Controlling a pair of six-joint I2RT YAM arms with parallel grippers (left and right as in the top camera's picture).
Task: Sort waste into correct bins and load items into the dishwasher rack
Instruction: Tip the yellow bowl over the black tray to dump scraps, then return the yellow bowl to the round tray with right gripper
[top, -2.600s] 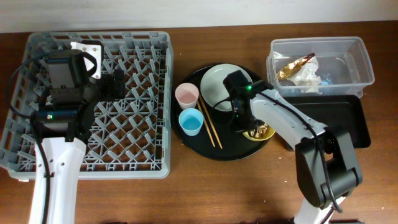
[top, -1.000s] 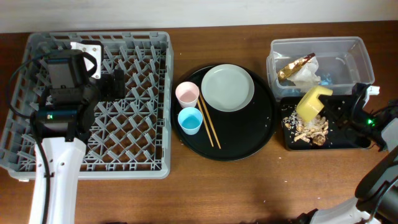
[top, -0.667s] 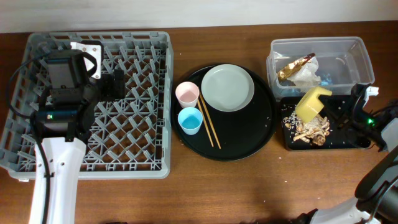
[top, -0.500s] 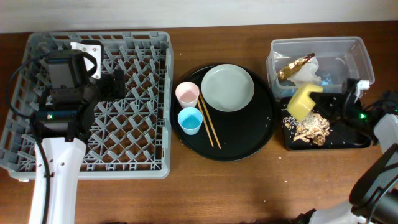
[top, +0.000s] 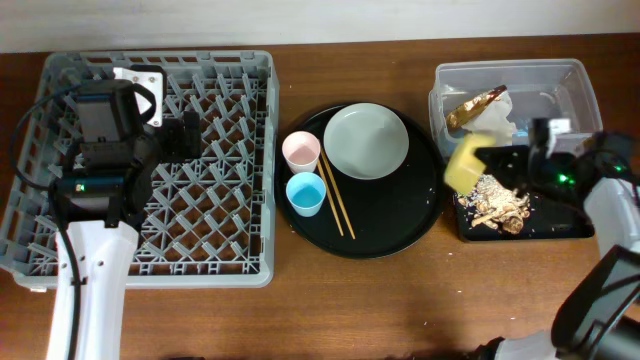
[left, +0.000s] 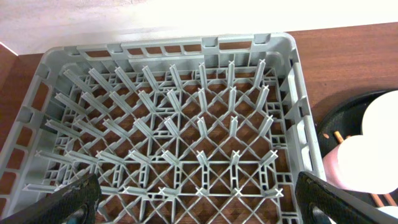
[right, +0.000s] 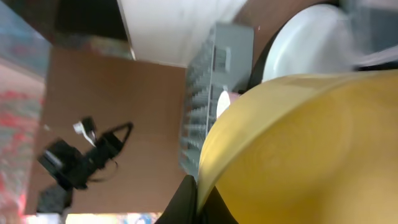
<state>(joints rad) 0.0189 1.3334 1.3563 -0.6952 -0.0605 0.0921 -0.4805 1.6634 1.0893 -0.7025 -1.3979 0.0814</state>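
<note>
My right gripper (top: 490, 162) is shut on the rim of the yellow bowl (top: 464, 164), which it holds tilted on its side above the left end of the black tray (top: 570, 228); the bowl fills the right wrist view (right: 298, 149). Brownish food scraps (top: 498, 205) lie in the black tray. Crumpled white paper with a gold wrapper (top: 482, 112) lies in the clear tub (top: 575, 82). The grey-green plate (top: 366, 141), pink cup (top: 300, 152), blue cup (top: 305, 194) and chopsticks (top: 336, 198) sit on the round black tray (top: 400, 225). My left gripper (left: 199, 198) is open above the grey rack (top: 250, 80).
The rack is empty. Bare brown table lies in front of the rack and trays.
My right gripper lifted the yellow bowl from the round tray, tipped the scraps into the black tray, and now carries the emptied bowl leftward. The left arm has not moved.
</note>
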